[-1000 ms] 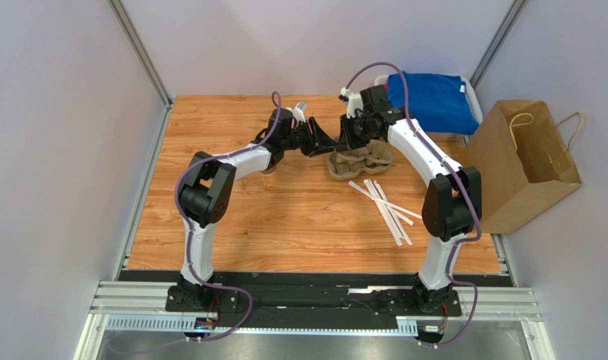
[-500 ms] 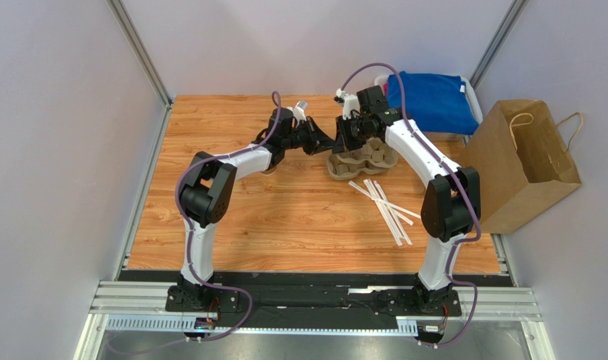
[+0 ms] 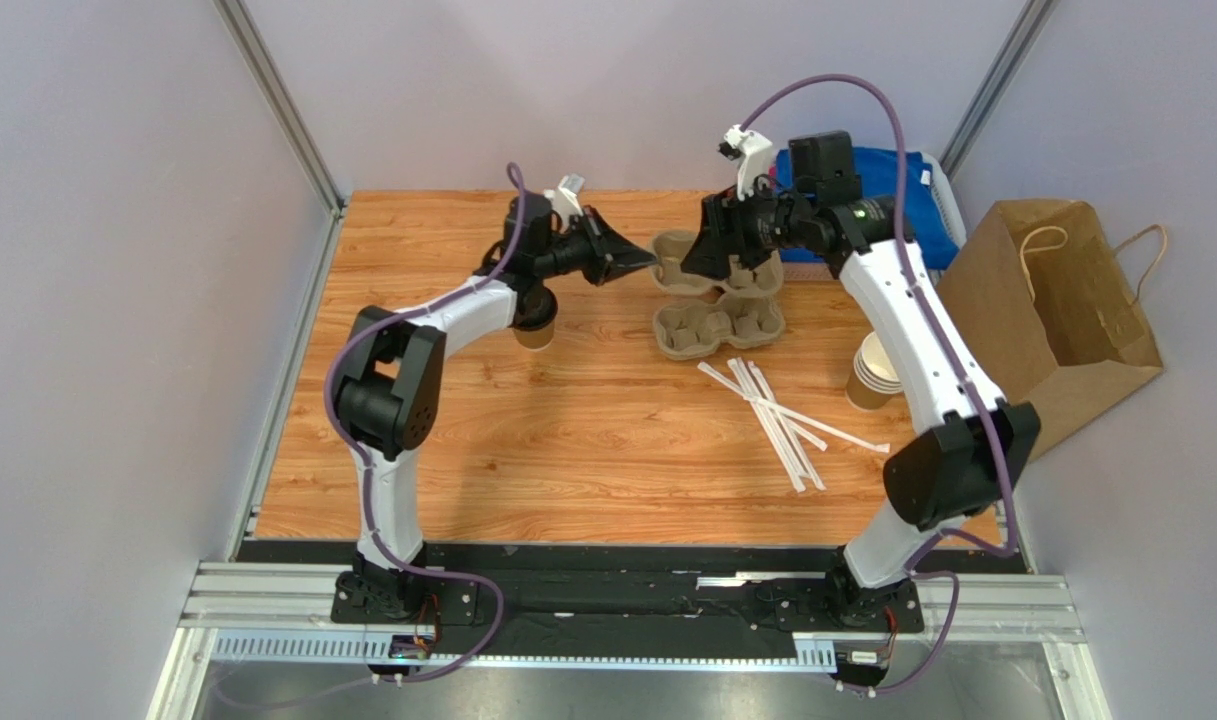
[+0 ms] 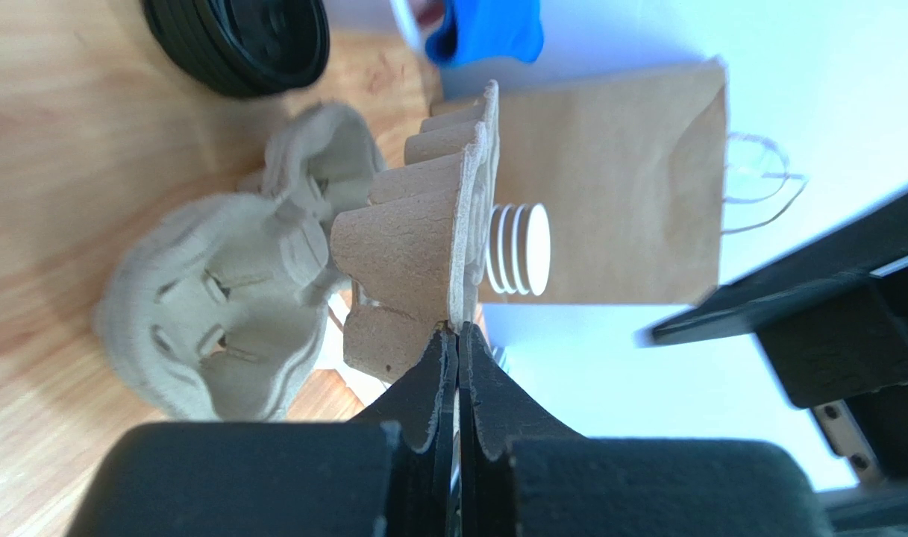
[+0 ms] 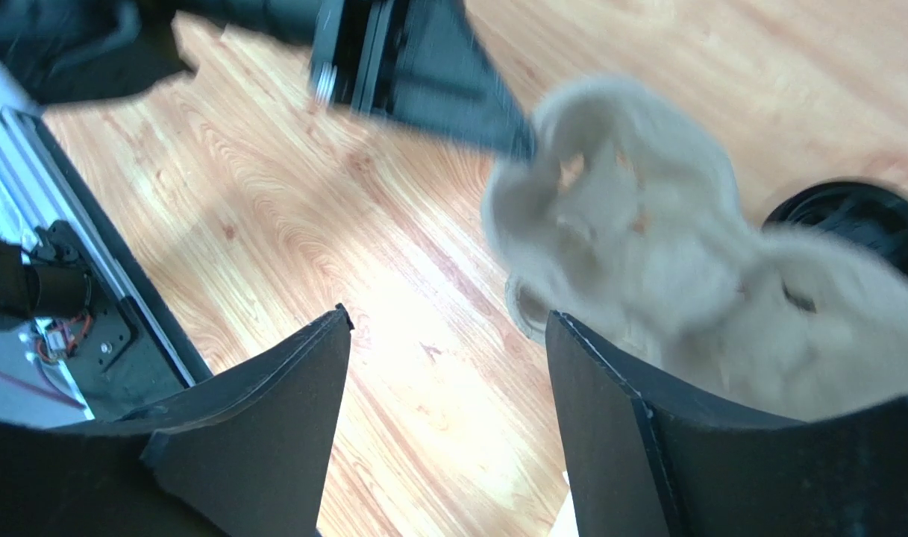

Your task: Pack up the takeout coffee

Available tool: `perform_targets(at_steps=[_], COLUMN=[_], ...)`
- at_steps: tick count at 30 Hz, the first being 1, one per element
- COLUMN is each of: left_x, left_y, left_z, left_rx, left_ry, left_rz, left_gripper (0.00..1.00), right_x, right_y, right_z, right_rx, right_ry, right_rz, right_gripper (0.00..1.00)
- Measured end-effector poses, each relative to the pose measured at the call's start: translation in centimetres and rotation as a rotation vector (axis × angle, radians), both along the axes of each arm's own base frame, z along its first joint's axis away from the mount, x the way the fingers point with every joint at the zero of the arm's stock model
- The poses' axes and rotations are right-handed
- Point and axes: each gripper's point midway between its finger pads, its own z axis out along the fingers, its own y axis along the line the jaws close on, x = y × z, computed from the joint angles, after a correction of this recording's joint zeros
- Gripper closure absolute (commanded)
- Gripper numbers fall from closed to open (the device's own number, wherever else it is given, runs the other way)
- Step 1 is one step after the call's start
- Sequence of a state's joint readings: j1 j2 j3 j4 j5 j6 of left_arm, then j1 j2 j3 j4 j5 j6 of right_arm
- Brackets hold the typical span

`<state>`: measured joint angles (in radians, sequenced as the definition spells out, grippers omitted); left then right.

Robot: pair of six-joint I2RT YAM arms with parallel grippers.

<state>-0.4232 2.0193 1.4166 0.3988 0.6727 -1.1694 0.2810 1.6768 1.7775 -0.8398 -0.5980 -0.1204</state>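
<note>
My left gripper [image 3: 647, 266] [image 4: 458, 331] is shut on the rim of a grey pulp cup carrier [image 3: 686, 252] [image 4: 419, 241] and holds it roughly level above the table. A second cup carrier [image 3: 719, 323] [image 4: 217, 308] lies flat on the wood below it. My right gripper [image 3: 709, 252] [image 5: 447, 336] stands open just above the held carrier [image 5: 649, 257], with nothing between its fingers. The takeout coffee [image 3: 535, 321], a small brown cup with a dark top, stands half hidden under my left forearm.
A stack of black lids [image 4: 240, 39] [image 5: 856, 218] lies at the back. White straws [image 3: 772, 408] are scattered at mid-right. A stack of unlidded cups [image 3: 874, 371] [image 4: 520, 248] stands by the brown paper bag [image 3: 1042, 323] [image 4: 615, 190]. A blue cloth [image 3: 855, 203] sits at back right.
My right gripper has opened, let go of the carrier and drawn back upward. My left gripper shut on the upper carrier and took it over from the right one.
</note>
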Motion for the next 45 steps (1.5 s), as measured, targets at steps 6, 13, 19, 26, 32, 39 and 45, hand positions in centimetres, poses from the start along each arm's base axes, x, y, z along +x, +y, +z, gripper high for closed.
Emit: perform_targets(at_steps=[6, 13, 19, 26, 32, 39, 45], left_x=[2.8, 2.7, 2.5, 1.5, 0.1, -0.7, -0.5], left_y=[6.7, 13.4, 19.3, 25.6, 27.5, 28.3, 29.9], left_z=[5.1, 11.0, 13.7, 14.9, 15.1, 13.7, 13.4], left_rx=[-0.022, -0.03, -0.009, 0.029, 0.048, 0.064, 0.078], left_ry=[-0.066, -0.166, -0.222, -0.25, -0.266, -0.227, -0.221], left_rz=[0.117, 0.235, 0.338, 0.463, 0.505, 0.519, 0.552], left_gripper=[1.0, 1.0, 1.0, 1.0, 1.0, 1.0, 1.0], right_x=[-3.9, -2.8, -0.1, 2.4, 3.8, 5.9, 6.2], right_y=[-1.0, -2.9, -5.1, -5.9, -5.9, -5.5, -6.3], right_z=[2.6, -2.6, -9.2, -18.0, -21.9, -23.2, -23.6], right_rx=[-0.039, -0.184, -0.32, -0.423, -0.457, -0.462, -0.468], right_ry=[-0.136, -0.036, 0.122, 0.311, 0.353, 0.323, 0.325], right_rz=[0.088, 0.018, -0.168, -0.289, -0.339, -0.376, -0.423], right_gripper=[0.28, 0.16, 0.07, 0.08, 0.1, 0.19, 0.27])
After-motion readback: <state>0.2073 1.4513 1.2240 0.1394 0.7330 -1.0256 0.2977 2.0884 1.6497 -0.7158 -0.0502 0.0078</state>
